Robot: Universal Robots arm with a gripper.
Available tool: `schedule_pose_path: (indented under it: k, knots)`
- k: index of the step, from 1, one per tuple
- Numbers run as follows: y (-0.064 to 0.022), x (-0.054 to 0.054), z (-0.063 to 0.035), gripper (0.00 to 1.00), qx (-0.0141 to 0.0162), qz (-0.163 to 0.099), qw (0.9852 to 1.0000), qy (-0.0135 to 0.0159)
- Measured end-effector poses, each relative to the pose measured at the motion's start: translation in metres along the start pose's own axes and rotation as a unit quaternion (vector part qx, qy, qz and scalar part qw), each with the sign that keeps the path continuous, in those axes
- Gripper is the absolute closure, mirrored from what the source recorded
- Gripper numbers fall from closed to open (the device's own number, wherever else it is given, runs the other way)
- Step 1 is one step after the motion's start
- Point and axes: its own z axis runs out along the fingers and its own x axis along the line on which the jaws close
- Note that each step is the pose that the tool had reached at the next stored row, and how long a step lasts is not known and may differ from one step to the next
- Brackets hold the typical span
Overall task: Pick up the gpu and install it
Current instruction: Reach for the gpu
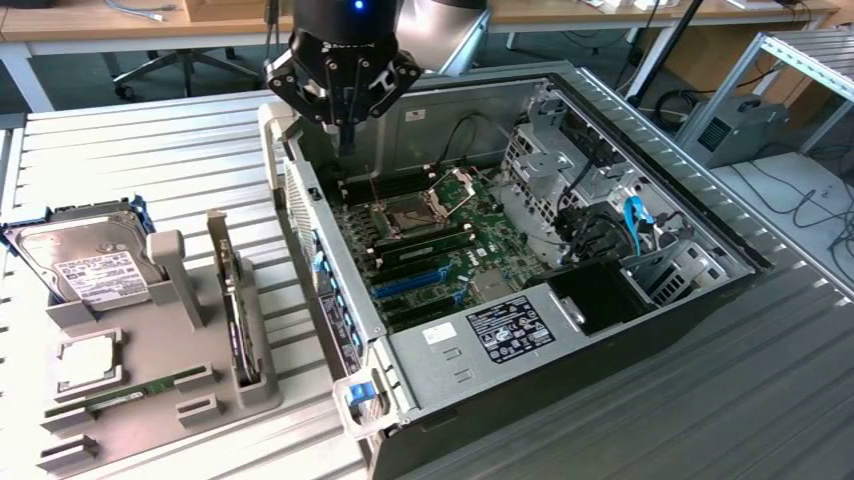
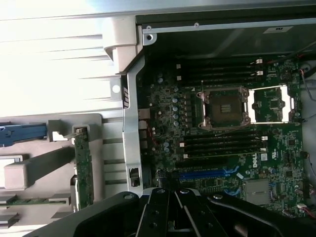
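Note:
The gpu (image 1: 234, 310) stands on its long edge in a slot of the grey holder (image 1: 160, 345), at the exterior view's left of the open computer case (image 1: 694, 215). In the wrist view the gpu (image 2: 83, 170) appears edge-on as a narrow green board. My gripper (image 1: 346, 140) hangs above the far left corner of the case, over the motherboard (image 1: 441, 250), well apart from the gpu. Its fingers are shut together and hold nothing. In the wrist view the gripper (image 2: 170, 197) appears just below the blue expansion slot (image 2: 207, 174).
The holder also carries a silver hard drive (image 1: 87, 265) with a white label, a processor chip (image 1: 87, 360) and a slim RAM stick (image 1: 134, 390). Inside the case are an open processor socket (image 1: 407, 212), drive cages (image 1: 561, 160) and cables (image 1: 638, 220). The case wall (image 1: 314, 250) stands between holder and motherboard.

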Motion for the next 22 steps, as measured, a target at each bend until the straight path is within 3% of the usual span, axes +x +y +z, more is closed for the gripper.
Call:
schedule_pose_path:
  k: [22]
  knots:
    - [-0.0005, 0.0065, -0.0002, 0.89, 0.0, 0.0, 1.0, 0.0]
